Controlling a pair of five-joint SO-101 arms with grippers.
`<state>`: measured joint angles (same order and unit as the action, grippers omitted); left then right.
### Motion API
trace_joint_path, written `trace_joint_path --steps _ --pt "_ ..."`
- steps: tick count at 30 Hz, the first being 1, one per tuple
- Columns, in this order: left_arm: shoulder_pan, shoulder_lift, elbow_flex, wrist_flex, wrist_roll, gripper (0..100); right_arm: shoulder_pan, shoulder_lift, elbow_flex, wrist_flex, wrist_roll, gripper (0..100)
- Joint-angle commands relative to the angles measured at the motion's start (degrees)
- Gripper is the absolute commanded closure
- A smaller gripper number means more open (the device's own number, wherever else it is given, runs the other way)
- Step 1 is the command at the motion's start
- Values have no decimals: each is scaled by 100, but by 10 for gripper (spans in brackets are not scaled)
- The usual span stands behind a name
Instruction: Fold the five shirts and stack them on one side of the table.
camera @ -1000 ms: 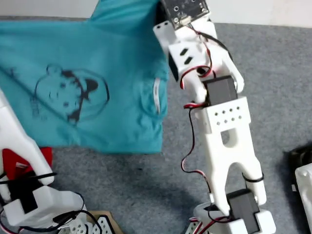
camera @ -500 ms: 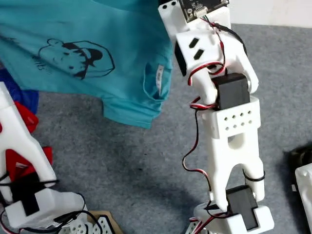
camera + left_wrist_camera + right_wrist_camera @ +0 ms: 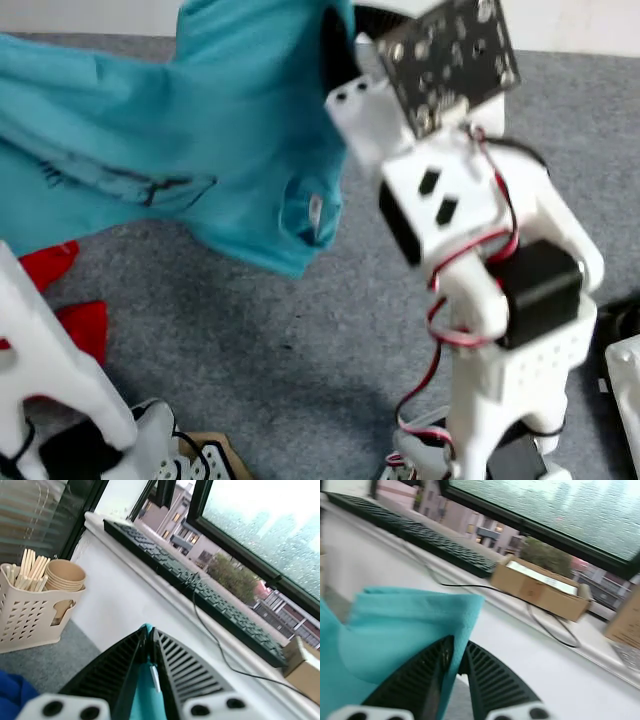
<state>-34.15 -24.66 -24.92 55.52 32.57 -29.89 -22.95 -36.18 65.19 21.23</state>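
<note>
One teal shirt (image 3: 200, 140) is held up over the grey surface (image 3: 300, 340), spanning 9 to 12 o'clock in the high view. Two end effectors, both clamped on its fabric: left end effector (image 3: 149, 642), right end effector (image 3: 457, 655). Two red cloth patches (image 3: 85, 328) at 8 o'clock. One blue cloth (image 3: 12, 700) beneath the left wrist.

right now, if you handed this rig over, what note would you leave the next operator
Grippers: left gripper and right gripper are both shut on the teal shirt.
Things: the teal shirt hangs unfolded above the grey table. A red cloth lies on the table.
Done: no folded stack in sight.
Left: lay the teal shirt flat, fold it and stack it, then do the others.
</note>
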Motion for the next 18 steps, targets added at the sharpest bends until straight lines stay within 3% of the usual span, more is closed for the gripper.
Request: trace_joint_path --steps 1,18 --pt "48 -462 -40 44 26 994 -409 -409 -242 127 26 991" --pt "75 -1842 154 9 97 994 -1015 -1182 -189 -295 53 991"
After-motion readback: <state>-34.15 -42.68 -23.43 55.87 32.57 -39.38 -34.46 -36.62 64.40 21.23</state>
